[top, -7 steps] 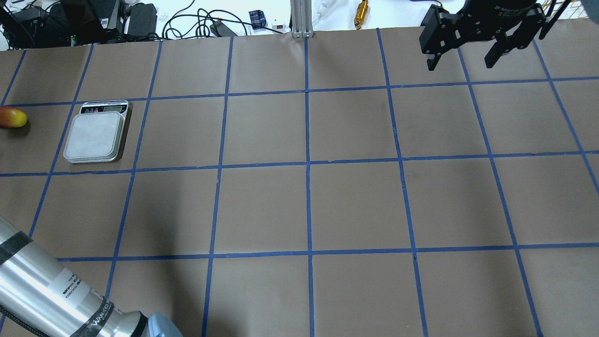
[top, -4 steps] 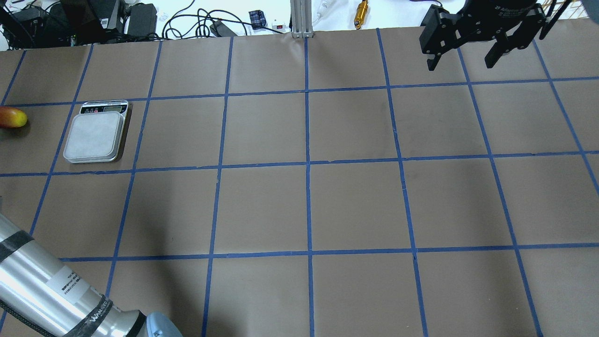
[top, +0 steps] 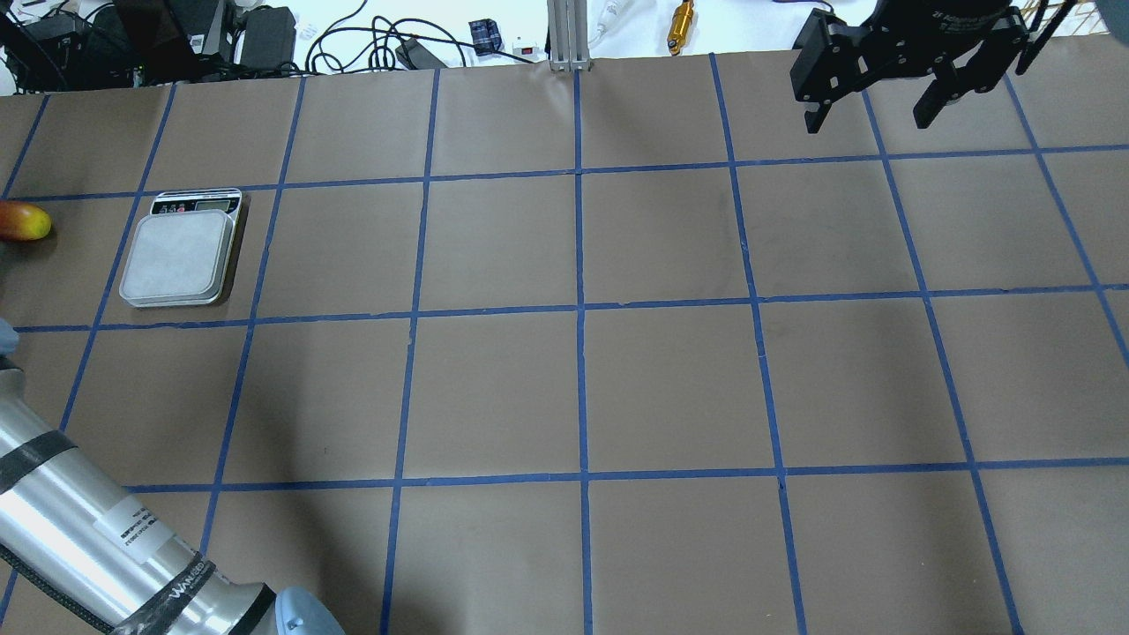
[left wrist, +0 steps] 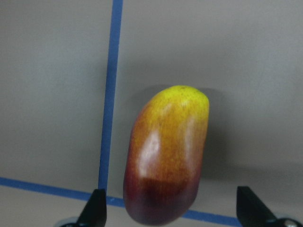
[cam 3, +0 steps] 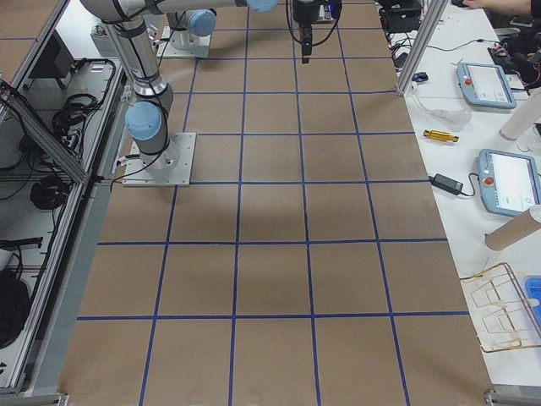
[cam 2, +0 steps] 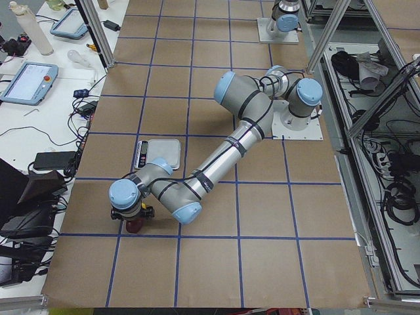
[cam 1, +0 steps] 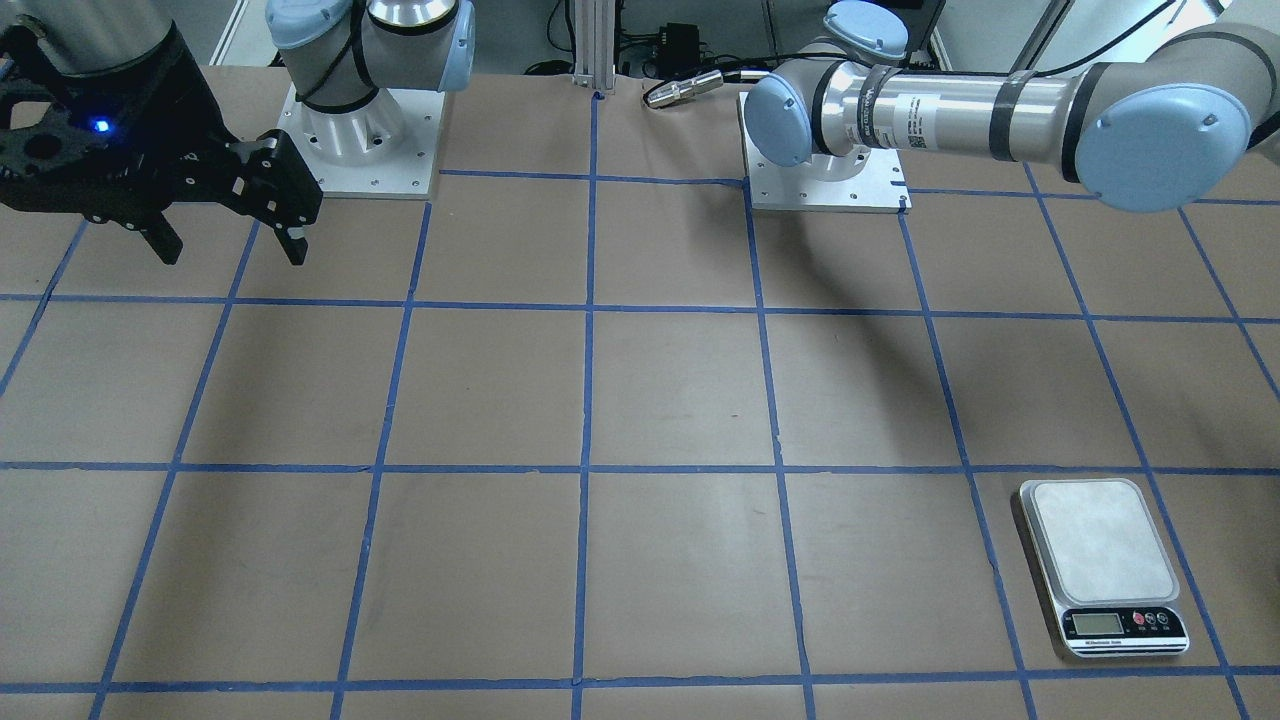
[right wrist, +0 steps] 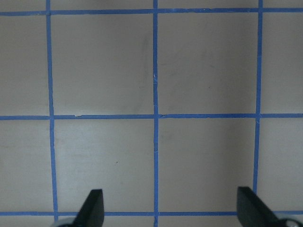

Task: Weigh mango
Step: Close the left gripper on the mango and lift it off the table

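The mango (left wrist: pixel 165 156), yellow at one end and dark red at the other, lies on the brown paper beside a blue tape line. It also shows at the far left edge of the overhead view (top: pixel 22 221). My left gripper (left wrist: pixel 173 210) is open just above it, one fingertip on each side and not touching. In the exterior left view the left gripper (cam 2: pixel 131 213) hangs over the mango (cam 2: pixel 133 225). The scale (top: pixel 181 256) stands empty to the mango's right. My right gripper (top: pixel 869 110) is open and empty, raised over the far right of the table.
The scale (cam 1: pixel 1105 560) has its display toward the operators' side. The left arm's silver forearm (top: pixel 79 520) crosses the near left corner. Cables and tools lie beyond the table's far edge (top: pixel 353 40). Blue tape lines divide the brown paper into squares.
The left arm's forearm has shifted farther up the table in the overhead view. The mango, the scale and the right arm have not moved.
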`<state>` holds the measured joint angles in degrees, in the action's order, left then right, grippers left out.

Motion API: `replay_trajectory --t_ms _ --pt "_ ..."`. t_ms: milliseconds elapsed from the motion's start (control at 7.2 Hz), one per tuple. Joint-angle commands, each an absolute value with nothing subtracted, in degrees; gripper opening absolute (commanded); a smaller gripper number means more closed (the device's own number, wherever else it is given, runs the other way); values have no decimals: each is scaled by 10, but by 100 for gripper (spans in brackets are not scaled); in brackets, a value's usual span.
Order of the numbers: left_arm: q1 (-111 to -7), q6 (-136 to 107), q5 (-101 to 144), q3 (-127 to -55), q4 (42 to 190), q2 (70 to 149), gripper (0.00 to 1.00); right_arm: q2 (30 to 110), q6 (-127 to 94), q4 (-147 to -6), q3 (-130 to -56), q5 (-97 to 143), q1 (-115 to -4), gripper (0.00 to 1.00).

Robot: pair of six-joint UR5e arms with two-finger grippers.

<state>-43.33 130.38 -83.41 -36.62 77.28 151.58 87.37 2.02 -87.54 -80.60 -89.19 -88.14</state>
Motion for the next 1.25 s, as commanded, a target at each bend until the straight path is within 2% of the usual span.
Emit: replay_trajectory --t_ms 0,972,1111 --pt "-433 1306 -832 -366 773 1530 96 874 20 -875 -806 -892 -882 100" --pt "-433 1313 -831 -366 755 1551 96 874 20 -875 -806 -892 -882 100" --pt "-433 1313 -831 -366 755 1551 83 875 20 -875 -806 -892 -882 100"
